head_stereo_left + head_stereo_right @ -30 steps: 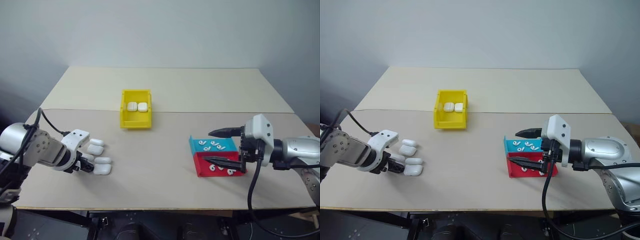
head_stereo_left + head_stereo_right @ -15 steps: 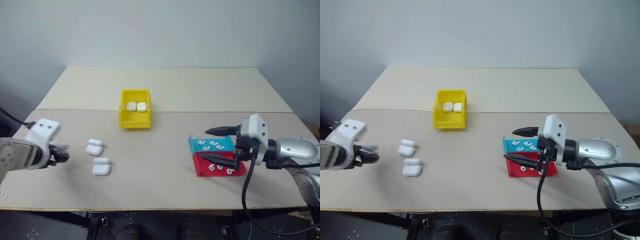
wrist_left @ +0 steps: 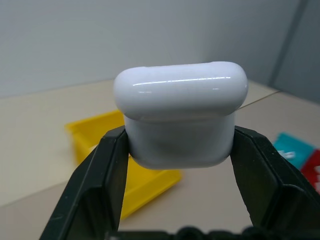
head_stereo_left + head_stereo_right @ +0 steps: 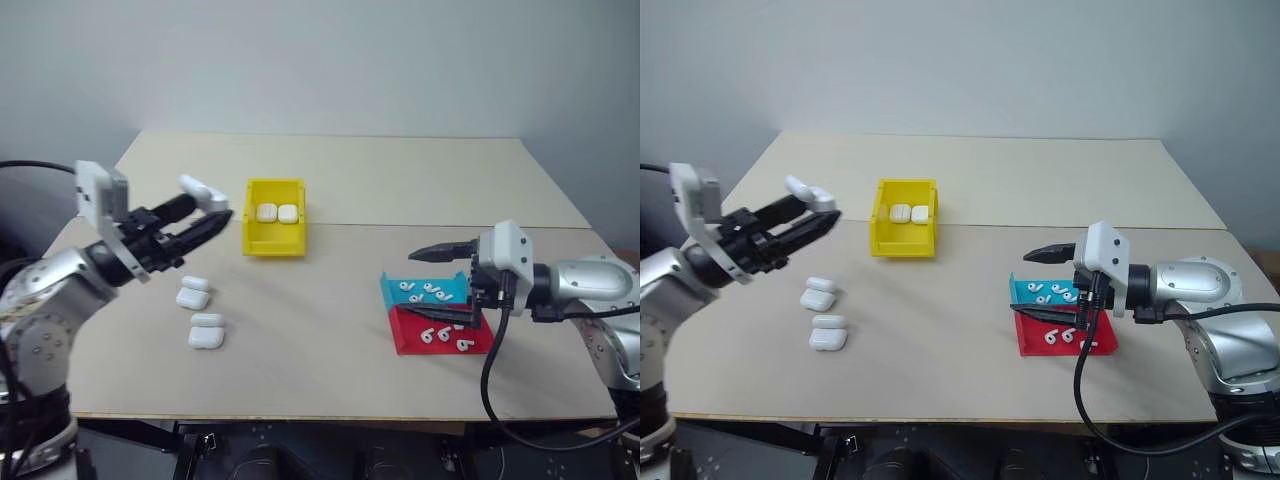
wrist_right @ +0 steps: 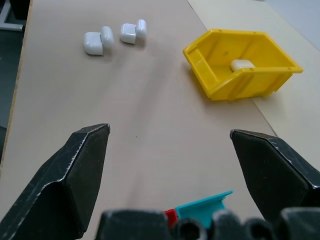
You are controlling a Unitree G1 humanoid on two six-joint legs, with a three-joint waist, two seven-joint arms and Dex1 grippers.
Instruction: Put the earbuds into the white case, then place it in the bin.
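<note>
My left gripper (image 4: 208, 205) is raised above the table, left of the yellow bin (image 4: 272, 243), and is shut on a white case (image 3: 180, 115) with its lid open. The case (image 4: 198, 189) sticks out at the fingertips. Two more white cases (image 4: 275, 213) lie inside the bin. My right gripper (image 4: 415, 278) is open, pointing left, with its jaws spread above and over the trays. Tiny white earbuds (image 4: 425, 290) lie in the teal tray, and more earbuds (image 4: 445, 336) lie in the red tray.
Two white cases (image 4: 200, 312) lie on the table below my left gripper, each with its lid open. The teal tray (image 4: 392, 288) and the red tray (image 4: 405, 330) sit one behind the other at the right. The table's seam runs under the bin.
My left arm has swung up from table level beside the loose cases and to the right, and now holds a white case high near the bin. The right gripper has stayed over the trays.
</note>
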